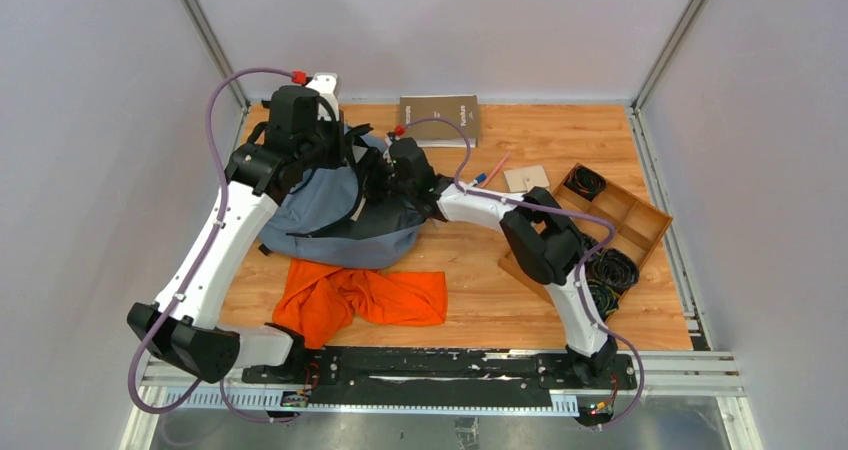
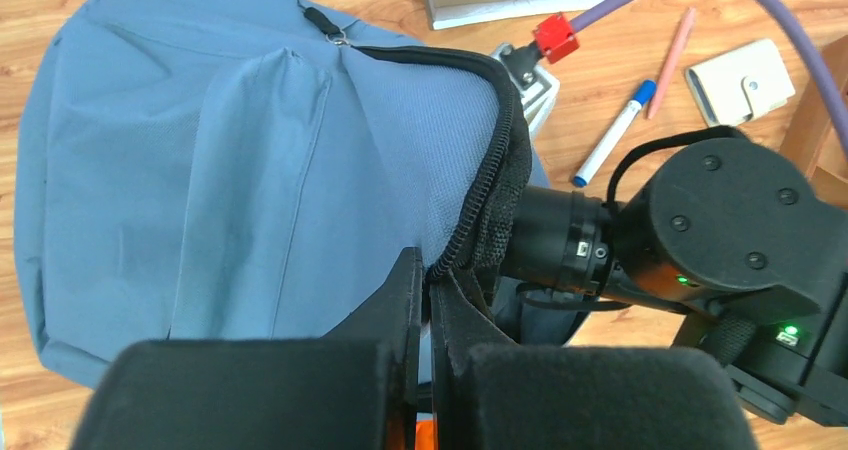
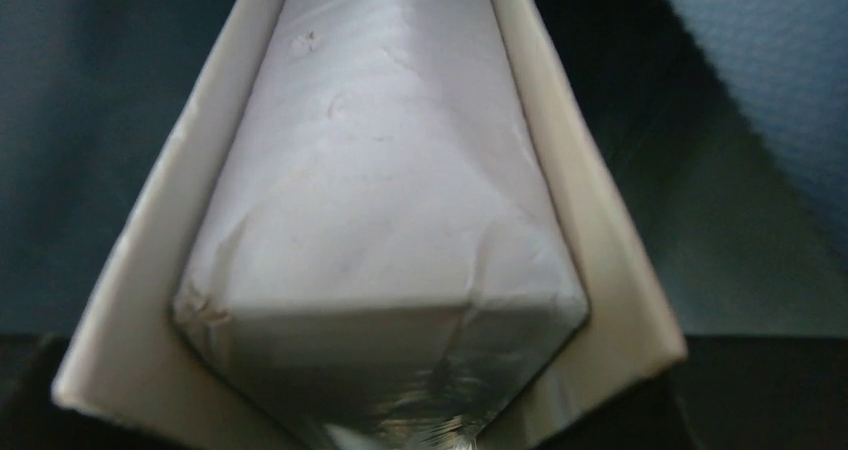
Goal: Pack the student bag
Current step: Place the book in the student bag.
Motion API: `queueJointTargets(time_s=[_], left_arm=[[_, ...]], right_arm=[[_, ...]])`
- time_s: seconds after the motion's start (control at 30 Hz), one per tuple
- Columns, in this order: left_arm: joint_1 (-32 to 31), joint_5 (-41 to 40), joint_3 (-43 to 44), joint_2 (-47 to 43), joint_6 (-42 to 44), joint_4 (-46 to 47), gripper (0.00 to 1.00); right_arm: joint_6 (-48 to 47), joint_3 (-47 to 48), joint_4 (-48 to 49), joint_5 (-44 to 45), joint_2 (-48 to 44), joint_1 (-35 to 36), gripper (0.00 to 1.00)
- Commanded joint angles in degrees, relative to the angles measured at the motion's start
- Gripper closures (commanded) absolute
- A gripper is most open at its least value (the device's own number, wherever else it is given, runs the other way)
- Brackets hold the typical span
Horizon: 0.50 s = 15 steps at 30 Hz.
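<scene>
Student bag (image 1: 320,210), top view: grey-blue, lying on the left half of the tabletop (image 1: 560,140) toward its far-left corner. The left arm (image 1: 215,240) reaches over the bag's left side. The right arm (image 1: 480,205) comes in from the right, and the right gripper (image 1: 397,175) is sunk into the bag's opening. An orange cloth (image 1: 360,295) lies by the near edge, touching the bag. A book (image 1: 440,118) lies at the far edge. A wooden tray (image 1: 640,215) holding coiled cables (image 1: 612,268) sits at the right edge.

Left wrist view: the left gripper (image 2: 425,270) has its fingers pressed together, pinching the black zipper edge of the bag's opening. The right arm's wrist enters the opening just beside that pinch. Beyond the bag lie a blue-capped marker (image 2: 612,135), a pink pencil (image 2: 668,62) and a cream wallet (image 2: 745,80).

Right wrist view: a pale block with cream sides (image 3: 380,220) fills the frame, with the bag's dark interior around it. Dark fingers show here in the lower corners, but whether the right gripper is spread or gripping cannot be told.
</scene>
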Motion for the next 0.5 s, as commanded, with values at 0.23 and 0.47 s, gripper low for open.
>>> queueJointTargets(time_s=[0.23, 0.47], left_arm=[[0.47, 0.02, -0.35, -2.47, 0.59, 4.08, 1.00], [0.56, 3.22, -1.99, -2.31, -0.63, 5.57, 1.00]], right_arm=[[-4.96, -7.70, 1.72, -6.62, -2.21, 2.49, 1.00], [-4.68, 3.56, 0.84, -4.73, 5.74, 2.98, 0.99]])
